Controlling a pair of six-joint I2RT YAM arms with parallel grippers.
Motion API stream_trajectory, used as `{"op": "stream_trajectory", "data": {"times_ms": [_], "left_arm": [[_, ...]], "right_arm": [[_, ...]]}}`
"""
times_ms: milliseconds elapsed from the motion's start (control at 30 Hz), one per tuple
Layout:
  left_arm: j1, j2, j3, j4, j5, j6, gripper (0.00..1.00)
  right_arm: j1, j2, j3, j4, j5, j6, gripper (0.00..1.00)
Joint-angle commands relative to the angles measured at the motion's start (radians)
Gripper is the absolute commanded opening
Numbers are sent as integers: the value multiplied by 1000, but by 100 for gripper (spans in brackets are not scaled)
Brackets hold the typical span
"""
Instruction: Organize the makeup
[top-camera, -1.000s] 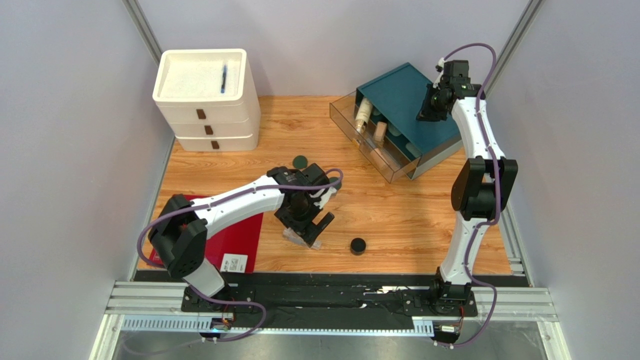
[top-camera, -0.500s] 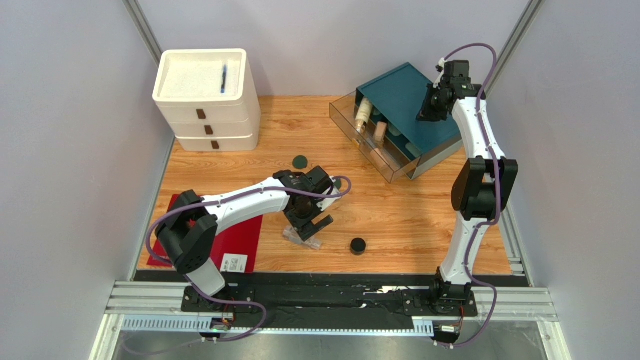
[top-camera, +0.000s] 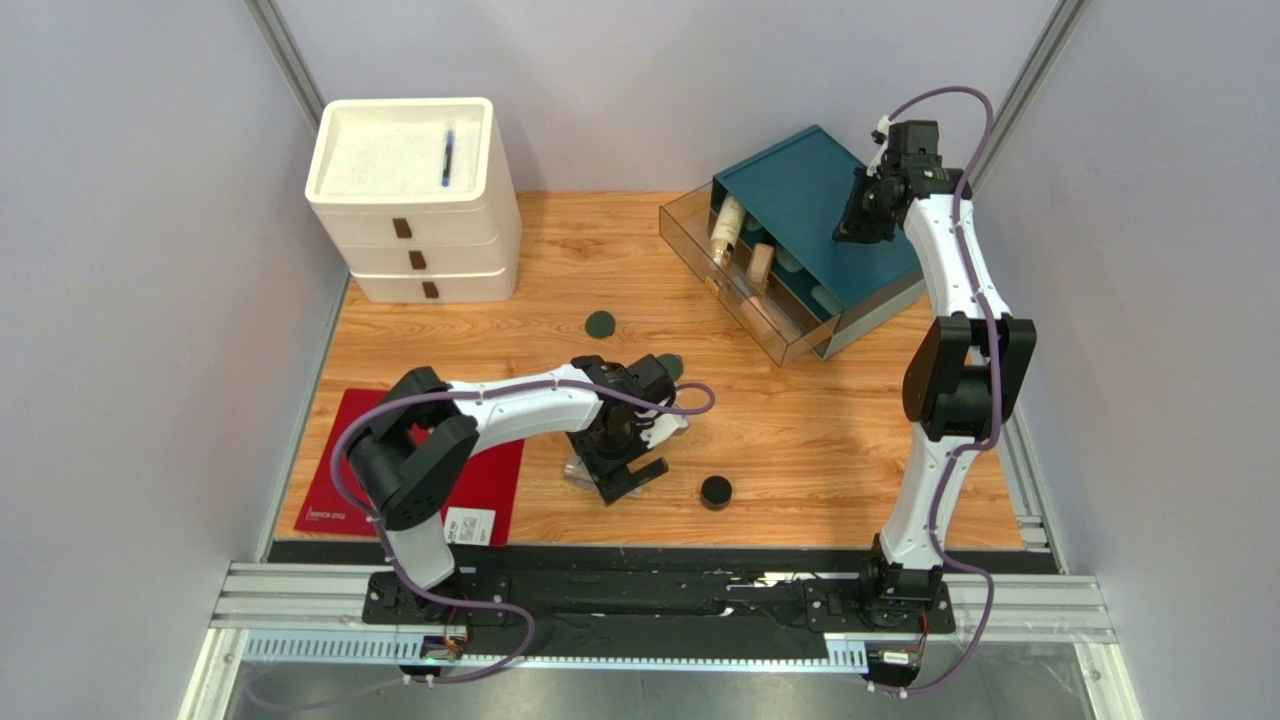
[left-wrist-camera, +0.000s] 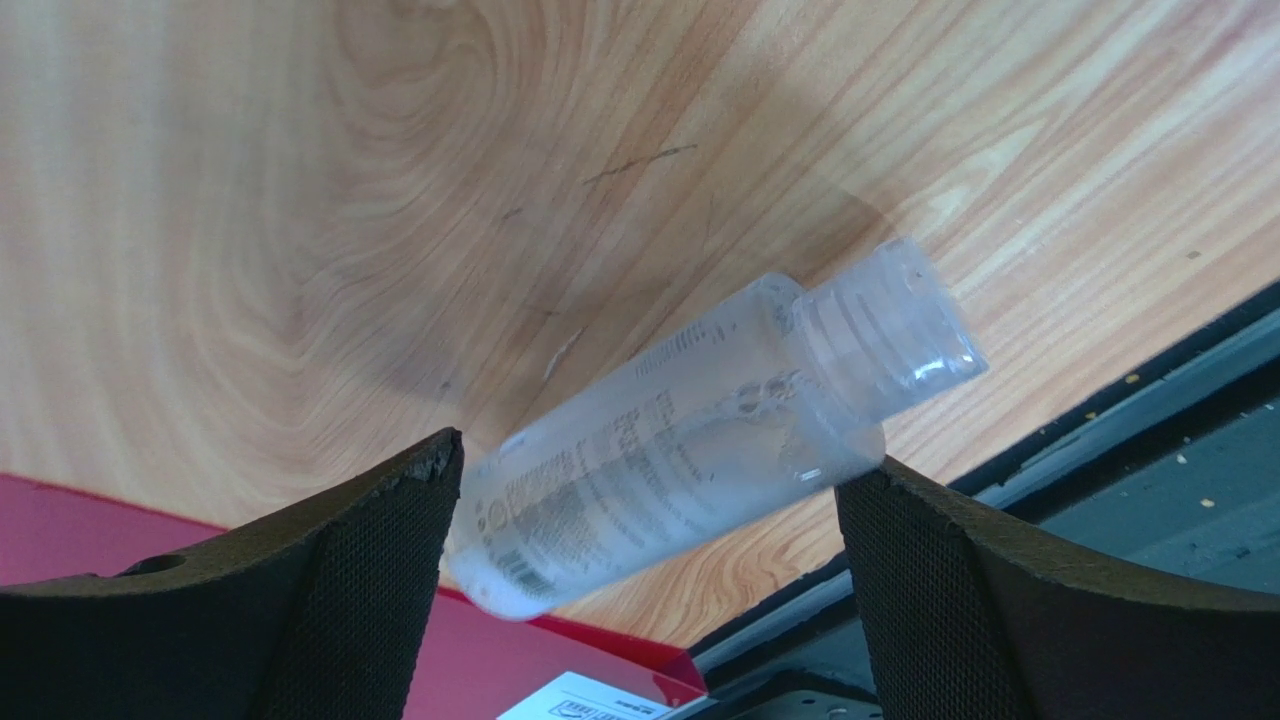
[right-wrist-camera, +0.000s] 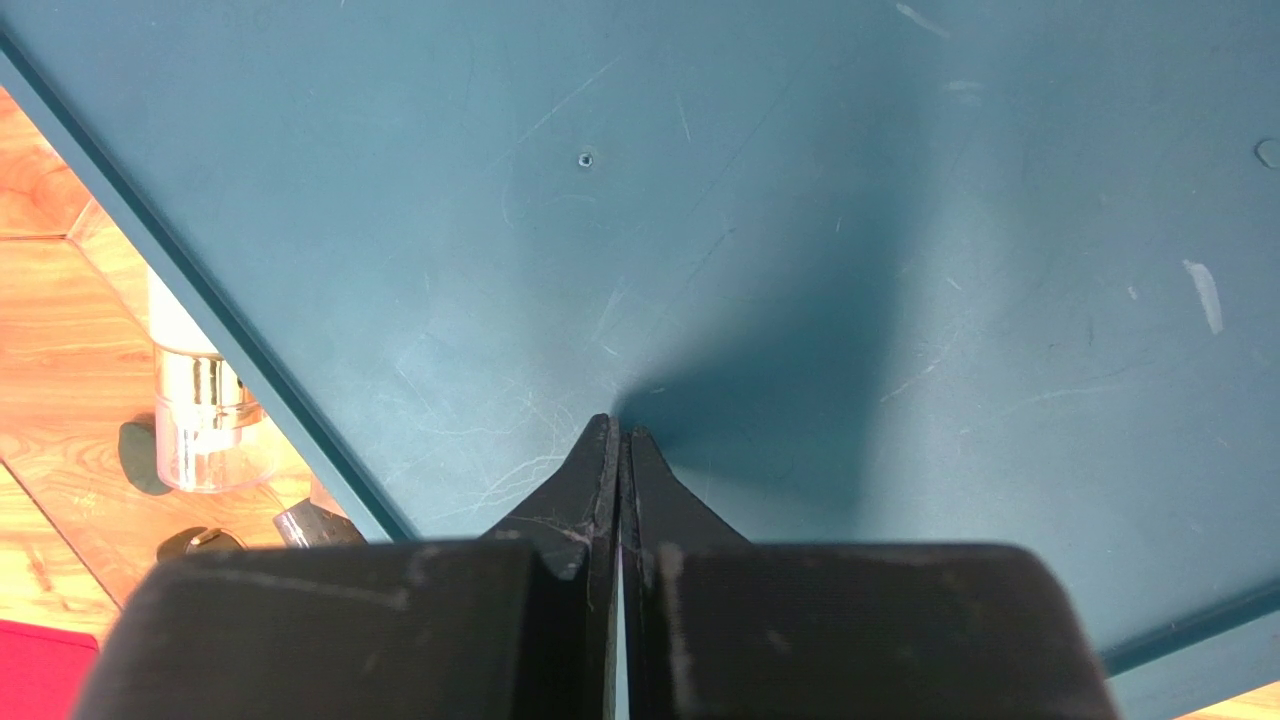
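Clear plastic shows between the left jaws: the clear bottle (left-wrist-camera: 706, 435) lies on its side on the wooden bench (top-camera: 812, 435), close to the near edge and just beside the red mat (top-camera: 323, 473). The left jaws stand wide open, one finger (left-wrist-camera: 301, 600) on each side of the bottle, and they hold nothing. The base of the bottle is very near to the left finger; whether they touch I cannot tell. The left arm (top-camera: 511, 408) reaches low over the bench to this place.

The black round jar (top-camera: 717, 491) stands near the bottle, on the side toward the right edge. One dark-green disc (top-camera: 601, 323) lies flat around the middle of the bench, and a second dark-green disc (top-camera: 673, 365) shows partly beside the left arm.

At the far right corner sits a teal organiser box (top-camera: 819, 195) with a clear drawer (top-camera: 699, 233) pulled out. In the drawer lie the cream gold-necked bottle (top-camera: 726, 228) and a beige foundation bottle (top-camera: 760, 266). The right jaws are fully closed and empty, and their tips meet their own shadow on the teal top of the box.

At the far left corner stands a white drawer unit (top-camera: 413, 225), with a blue pen (top-camera: 446, 155) on its top.
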Motion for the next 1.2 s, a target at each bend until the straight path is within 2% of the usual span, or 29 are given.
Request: {"op": "stream_trajectory", "data": {"times_ms": [0,133,233,333,367,467,633,867,1033,1167], "left_arm": [[-6,67,-5,35,5,-4,94],[-6,126,6,55,-6,-39,88],[-6,136,9,81,6,-53,79],[-6,147,26,81,19,-69,38],[-6,152,35,81,20,-74,17],[-6,161,49,77,25,-79,0],[-6,126,93,34,-10,-79,0],[20,5,324,-32,-70,-77,0],[86,10,562,-52,49,-120,0],[124,50,714,-8,167,-216,0]], "right_arm": [[1,53,-50,-118,33,-23,0],[1,51,-47,-118,33,-23,0],[1,50,-48,-118,35,-22,0],[-1,48,-52,-118,35,-22,0],[-1,46,-53,-118,35,-20,0],[-1,46,-55,-117,35,-19,0],[-1,45,-55,-117,33,-19,0],[-1,42,-61,-114,39,-17,0],[-1,39,-70,-108,33,-16,0],[-1,37,-75,-108,30,-14,0]]}}
